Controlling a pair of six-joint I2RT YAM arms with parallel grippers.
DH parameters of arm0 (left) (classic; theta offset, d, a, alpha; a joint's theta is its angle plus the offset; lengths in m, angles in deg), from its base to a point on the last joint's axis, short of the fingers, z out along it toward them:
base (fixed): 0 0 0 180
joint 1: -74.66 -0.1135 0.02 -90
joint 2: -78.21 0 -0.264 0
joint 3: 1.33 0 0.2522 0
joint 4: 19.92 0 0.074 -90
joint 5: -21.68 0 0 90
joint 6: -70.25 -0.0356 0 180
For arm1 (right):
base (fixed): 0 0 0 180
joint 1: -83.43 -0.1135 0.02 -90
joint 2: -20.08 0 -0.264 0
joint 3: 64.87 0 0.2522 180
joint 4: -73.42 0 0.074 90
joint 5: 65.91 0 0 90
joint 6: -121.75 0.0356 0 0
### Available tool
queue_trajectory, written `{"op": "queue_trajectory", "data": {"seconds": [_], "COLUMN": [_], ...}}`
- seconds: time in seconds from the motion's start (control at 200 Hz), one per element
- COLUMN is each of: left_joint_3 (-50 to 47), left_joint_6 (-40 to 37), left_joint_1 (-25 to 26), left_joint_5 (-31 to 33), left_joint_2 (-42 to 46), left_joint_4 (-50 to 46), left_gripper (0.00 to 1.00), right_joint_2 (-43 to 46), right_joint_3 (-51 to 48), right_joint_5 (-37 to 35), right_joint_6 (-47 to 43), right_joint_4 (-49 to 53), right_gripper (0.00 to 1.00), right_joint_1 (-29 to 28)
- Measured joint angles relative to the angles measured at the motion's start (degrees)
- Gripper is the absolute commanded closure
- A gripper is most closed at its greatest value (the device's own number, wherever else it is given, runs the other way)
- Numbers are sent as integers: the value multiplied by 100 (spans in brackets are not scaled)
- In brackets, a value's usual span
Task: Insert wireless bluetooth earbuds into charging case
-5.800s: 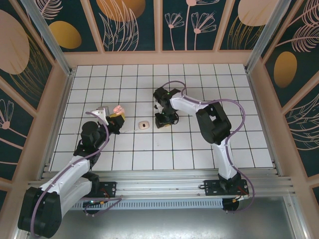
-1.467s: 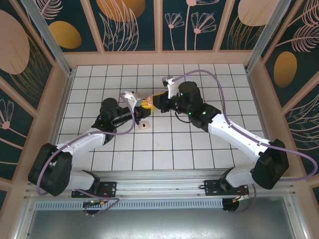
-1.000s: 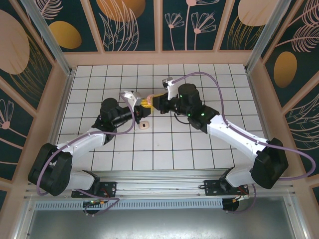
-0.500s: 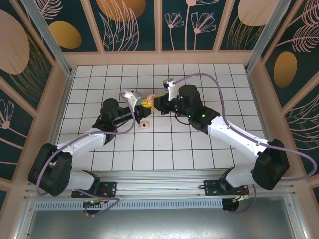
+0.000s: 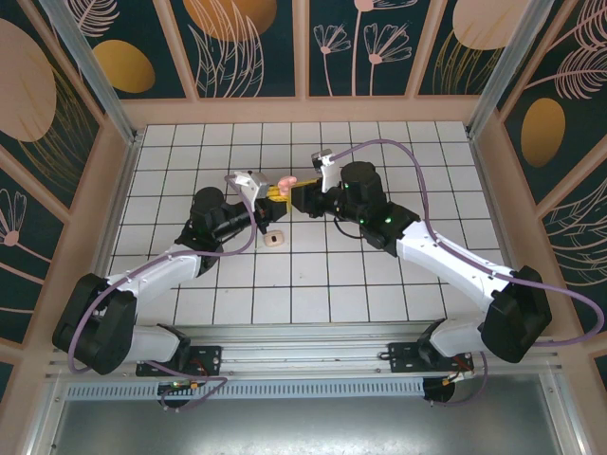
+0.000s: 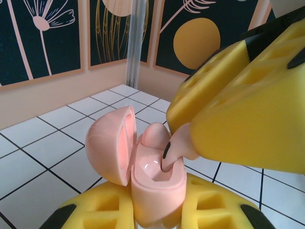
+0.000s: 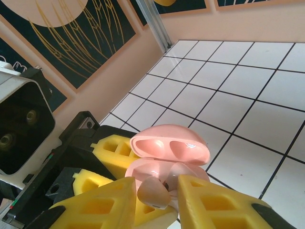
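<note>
Both arms meet over the middle of the surface (image 5: 379,275), tips nearly nose to nose in the top cam. On the left gripper (image 6: 159,212) the jaws are clamped on the charging case (image 6: 157,191). It's held upright off the tiles, lower part sunk betw. the yellow pads (image 6: 95,210), so its base is hidden. Its lid (image 6: 112,145) is swung open to the left in the left wrist cam.

The right gripper (image 7: 157,191) sits right at the case mouth. Its big yellow fingers (image 6: 248,105) block much of the left wrist view and are cut off by the frame at top and right. The front earbud (image 6: 174,148) pokes out from under them, stem end down in the near socket, dark spot on its side. Right jaws stand one each side of it w/ a gap showing. Can't tell if they pinch it or just flank it, since the contact faces are hidden.

Behind it a rounded pink bump, prob. the back earbud (image 6: 153,135), sits in the far socket w/ its lower part hidden.

In the right wrist cam the lid's two hollows face the lens, and the case body is mostly masked by earbud + fingers. A pale block w/ a dark face (image 7: 21,129) on the left arm is cropped at the frame edge.

In the top cam the case is just a pink fleck betw. the tips, too small for detail. A small pale piece w/ a dark spot (image 5: 273,239) lies alone on a tile just near-side of the grippers. Can't tell what it is.
</note>
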Motion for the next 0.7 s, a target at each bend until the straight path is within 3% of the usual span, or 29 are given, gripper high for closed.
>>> {"op": "queue_trajectory", "data": {"seconds": [0.325,0.701], "left_joint_3": [0,0], "left_joint_6": [0,2], "left_joint_1": [0,0], "left_joint_5": [26,42], "left_joint_2": [15,81], "left_joint_4": [7,61], "left_gripper": [91,91], "right_joint_2": [50,299], "right_joint_3": [7,7], "right_joint_5": [146,669], "right_joint_6": [15,398], "right_joint_4": [0,-103], "right_gripper": [55,51], "right_joint_1": [2,214]}}
